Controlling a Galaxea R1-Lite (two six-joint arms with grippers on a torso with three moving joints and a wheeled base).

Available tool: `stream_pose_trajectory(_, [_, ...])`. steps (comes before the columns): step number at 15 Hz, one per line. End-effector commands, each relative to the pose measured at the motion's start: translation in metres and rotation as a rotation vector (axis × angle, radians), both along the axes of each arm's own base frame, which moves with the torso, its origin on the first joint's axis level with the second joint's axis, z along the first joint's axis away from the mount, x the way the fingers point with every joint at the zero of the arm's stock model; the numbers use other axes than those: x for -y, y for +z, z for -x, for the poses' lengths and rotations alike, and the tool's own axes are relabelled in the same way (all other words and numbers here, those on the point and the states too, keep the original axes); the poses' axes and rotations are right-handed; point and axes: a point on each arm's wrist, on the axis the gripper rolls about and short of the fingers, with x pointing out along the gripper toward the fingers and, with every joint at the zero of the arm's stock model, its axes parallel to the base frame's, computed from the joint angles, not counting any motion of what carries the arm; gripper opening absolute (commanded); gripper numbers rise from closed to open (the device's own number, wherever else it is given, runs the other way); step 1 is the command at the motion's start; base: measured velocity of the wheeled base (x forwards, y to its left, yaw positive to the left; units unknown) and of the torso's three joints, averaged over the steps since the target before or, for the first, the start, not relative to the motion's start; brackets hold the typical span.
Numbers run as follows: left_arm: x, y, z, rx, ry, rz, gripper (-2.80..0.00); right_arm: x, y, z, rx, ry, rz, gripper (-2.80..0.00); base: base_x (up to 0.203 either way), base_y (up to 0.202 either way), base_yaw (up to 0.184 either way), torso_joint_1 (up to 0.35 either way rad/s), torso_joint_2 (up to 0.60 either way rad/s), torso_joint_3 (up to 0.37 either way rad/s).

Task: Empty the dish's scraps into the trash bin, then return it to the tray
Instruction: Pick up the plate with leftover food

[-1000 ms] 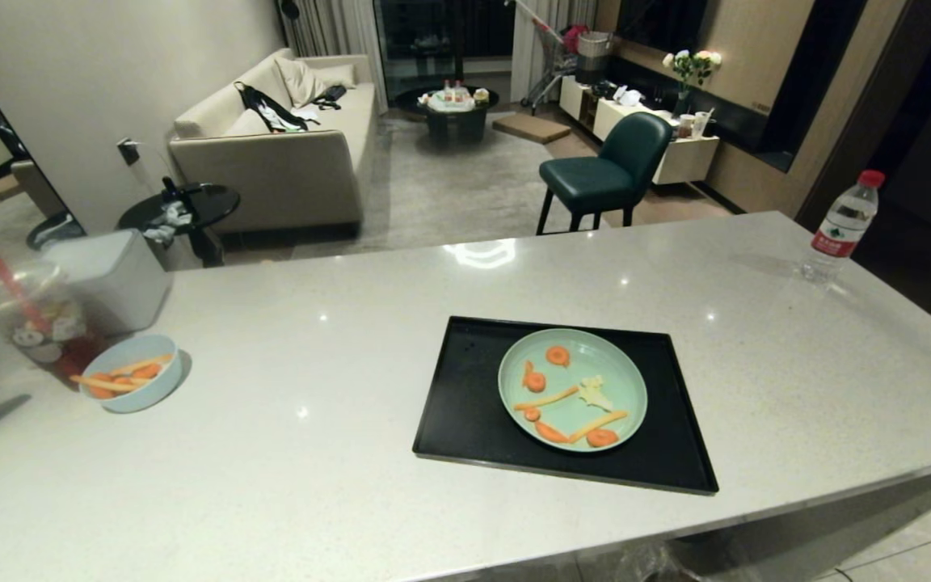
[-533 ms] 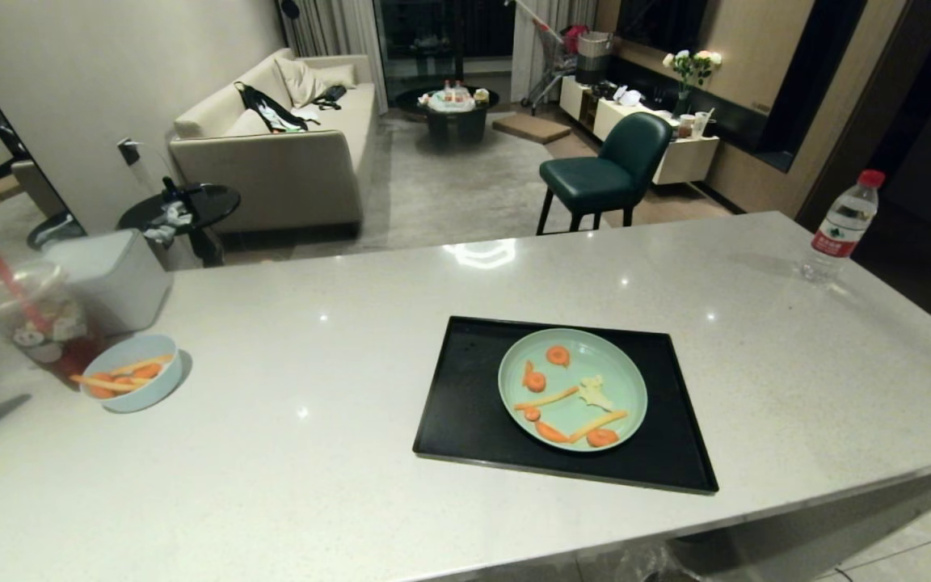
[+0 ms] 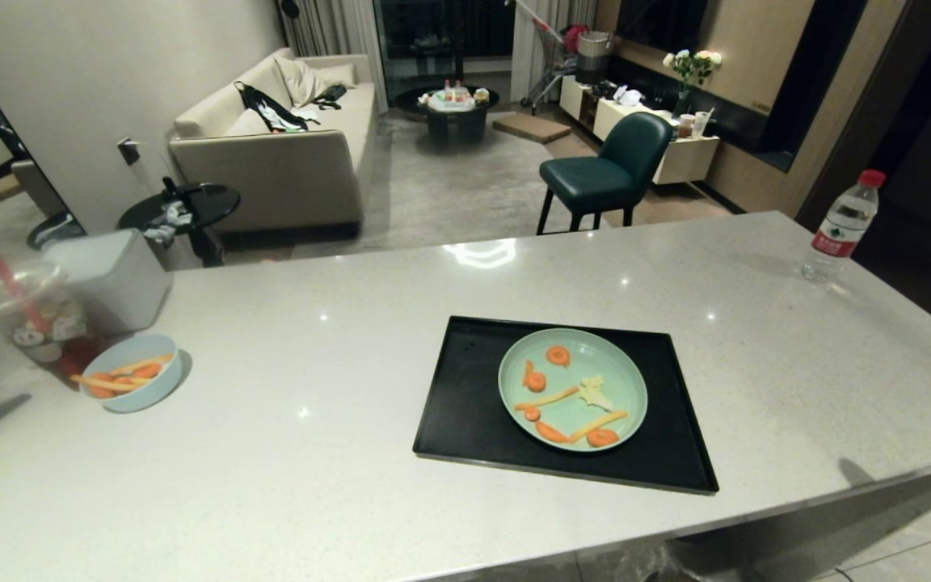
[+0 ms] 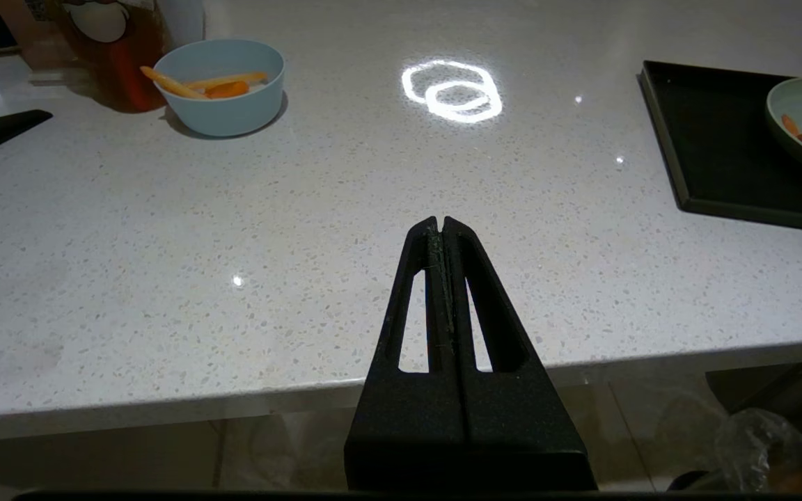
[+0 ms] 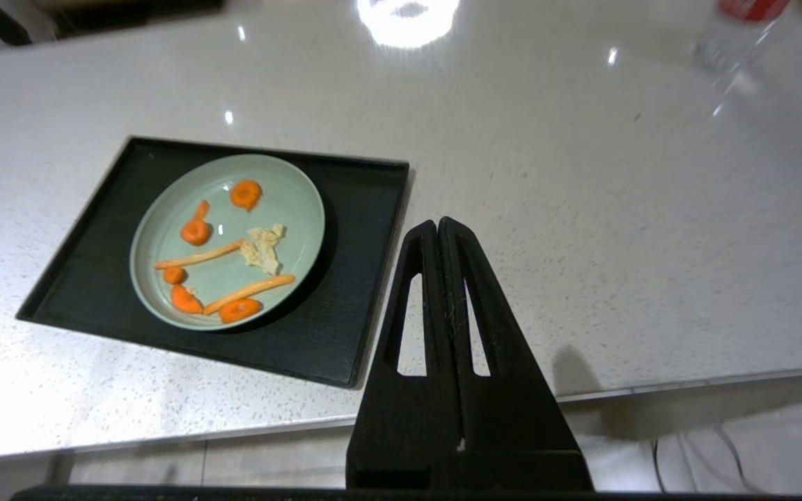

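Sitting near the middle of the black tray [image 3: 473,420], the round mint-green dish [image 3: 619,380] (shallow, low-rimmed) holds the scraps [image 3: 558,396]: carrot rounds, sticks, one pale piece. The right tool [image 5: 438,226] hangs near the surface [image 3: 312,477] edge beside the tray, pressed shut and empty; the left tool [image 4: 441,224] likewise. A crinkled bag, possibly the bin's liner [image 4: 770,445], shows below.

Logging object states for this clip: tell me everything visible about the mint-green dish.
The dish is a round, shallow, pale mint-green plate with a low raised rim, smooth and matte, plastic-like. It lies flat and upright near the middle of the black tray, inside the tray's rim. The scraps lie on it: orange carrot rounds and sticks plus one pale whitish piece. No end effector touches it.
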Motion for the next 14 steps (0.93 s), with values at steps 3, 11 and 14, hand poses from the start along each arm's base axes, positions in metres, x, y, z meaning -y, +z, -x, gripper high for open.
stream_pose_trajectory(3, [0.000, 0.000, 0.000, 0.000, 0.001, 0.001, -2.80, -0.006, -0.020, -0.111, -0.303, 0.009, -0.014, -2.80, 0.000, 0.000, 0.000, 0.000, 0.00, 0.000])
stream_pose_trajectory(11, [0.000, 0.000, 0.000, 0.000, 0.001, 0.001, -2.80, -0.049, -0.038, -0.217, -0.590, -0.008, -0.236, -2.80, 0.000, 0.000, 0.000, 0.000, 0.00, 0.000])
stream_pose_trajectory(14, [0.000, 0.000, 0.000, 0.000, 0.001, 0.001, -2.80, -0.072, -0.043, -0.241, -0.661, -0.003, -0.280, 0.00, 0.000, 0.000, 0.000, 0.000, 0.00, 0.000])
